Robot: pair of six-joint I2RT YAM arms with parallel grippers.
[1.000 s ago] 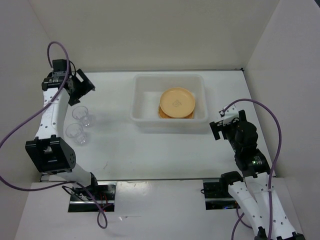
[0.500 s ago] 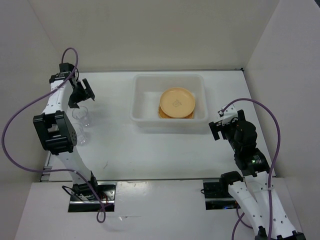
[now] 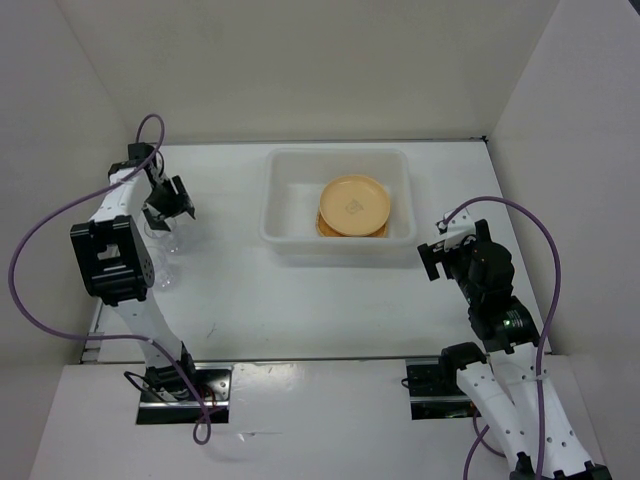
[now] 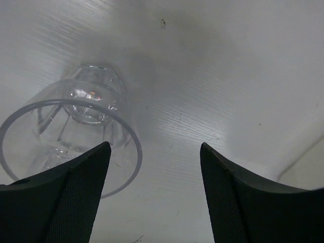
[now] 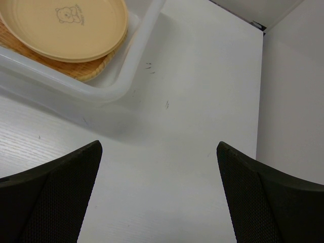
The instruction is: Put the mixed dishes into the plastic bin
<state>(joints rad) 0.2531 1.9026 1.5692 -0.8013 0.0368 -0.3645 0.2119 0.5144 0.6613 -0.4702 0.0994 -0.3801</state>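
Note:
The plastic bin (image 3: 340, 153) stands at the table's middle back. In it a tan-yellow plate (image 3: 354, 203) lies on the wicker-brown tray (image 3: 324, 229); I cannot make out a second plate. Two clear cups (image 3: 166, 240) (image 3: 165, 278) stand upright at the left. My left gripper (image 3: 172, 202) is open at the farther cup. In the left wrist view the left finger (image 4: 66, 197) is in that cup's mouth, its near wall between the jaws. My right gripper (image 3: 440, 255) is open and empty, right of the bin. The right wrist view shows the plate (image 5: 66, 28), tray (image 5: 83, 71) and bin corner (image 5: 109, 93).
White walls close in the table at the back, left and right. The left arm's purple cable (image 3: 40, 240) loops out at the far left. The left arm's elbow block (image 3: 110, 260) stands beside the nearer cup.
My left gripper has come down over the farther cup. The right arm, bin and dishes have not moved.

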